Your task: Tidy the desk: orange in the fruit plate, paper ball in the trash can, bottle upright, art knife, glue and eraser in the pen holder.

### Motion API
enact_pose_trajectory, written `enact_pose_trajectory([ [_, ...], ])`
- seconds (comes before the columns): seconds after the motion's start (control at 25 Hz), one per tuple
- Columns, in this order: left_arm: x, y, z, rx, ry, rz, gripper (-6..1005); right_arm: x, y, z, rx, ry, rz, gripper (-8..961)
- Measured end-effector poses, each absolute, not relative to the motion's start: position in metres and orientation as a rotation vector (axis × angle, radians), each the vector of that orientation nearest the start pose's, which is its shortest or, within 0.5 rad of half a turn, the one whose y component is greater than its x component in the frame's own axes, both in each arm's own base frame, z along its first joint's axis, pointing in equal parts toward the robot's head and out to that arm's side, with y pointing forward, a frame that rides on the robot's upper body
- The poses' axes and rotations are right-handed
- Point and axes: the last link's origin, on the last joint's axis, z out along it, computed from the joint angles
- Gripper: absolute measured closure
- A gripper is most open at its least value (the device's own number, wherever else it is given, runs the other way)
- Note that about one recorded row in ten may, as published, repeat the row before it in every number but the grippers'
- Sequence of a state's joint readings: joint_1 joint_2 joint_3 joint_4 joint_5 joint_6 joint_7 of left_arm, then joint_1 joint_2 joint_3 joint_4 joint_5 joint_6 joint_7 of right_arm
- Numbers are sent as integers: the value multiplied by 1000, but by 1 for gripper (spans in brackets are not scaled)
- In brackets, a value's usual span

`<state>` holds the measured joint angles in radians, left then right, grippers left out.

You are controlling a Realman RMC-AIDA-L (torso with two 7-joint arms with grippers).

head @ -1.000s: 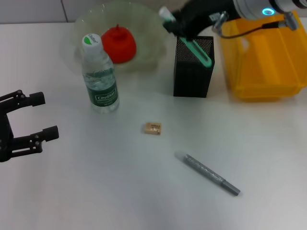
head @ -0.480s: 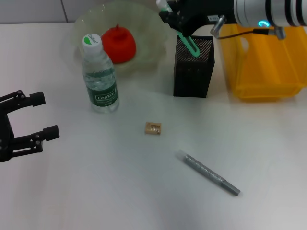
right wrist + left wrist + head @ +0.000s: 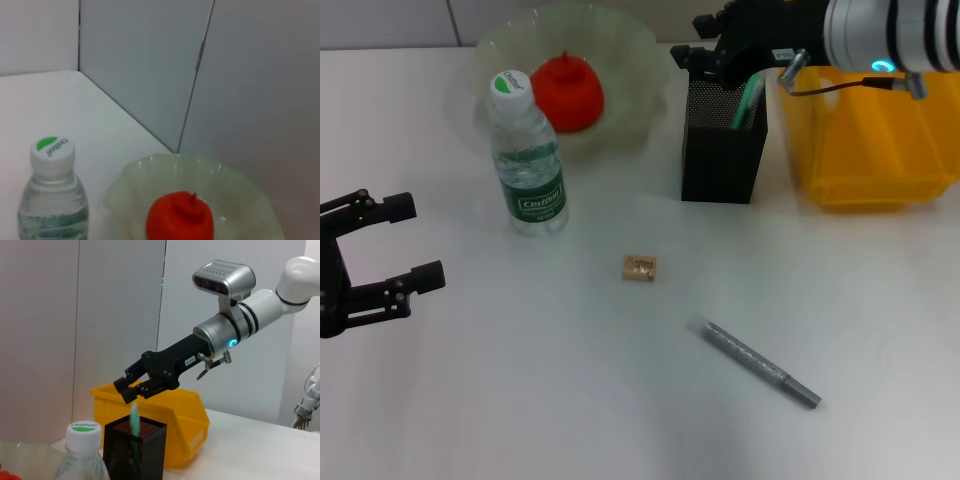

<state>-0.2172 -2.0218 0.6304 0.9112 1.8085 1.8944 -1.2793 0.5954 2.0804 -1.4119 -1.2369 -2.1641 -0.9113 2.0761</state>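
The right claw hangs spread just above the mesh pen holder; the green knife leans inside it, below the claw. The left claw, wide and empty, waits well away over the worktop.

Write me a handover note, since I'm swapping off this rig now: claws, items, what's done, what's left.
Right claw: open, above the pen holder.
Left claw: open, parked at the table's left edge.
Done: green tool stands in the holder, bottle is upright, the red fruit sits in the plate.
Left: eraser and grey pen-like tool lie on the table; both go in the holder.
No paper ball in view.
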Motion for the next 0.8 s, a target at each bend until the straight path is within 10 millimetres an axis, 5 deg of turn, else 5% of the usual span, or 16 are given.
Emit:
enact_pose_trajectory([
  [0.28,-302,244,84,-2623,-402,-830,177,108,399,17,-2593,398,198,442],
  [0.44,-302,244,83,-2632,-394,-827,178,87,380,27,-2683,426,-56,332],
  [0.8,-301,240,84,-2664,-380,-829,179,66,358,11,-2857,498,-443,343],
])
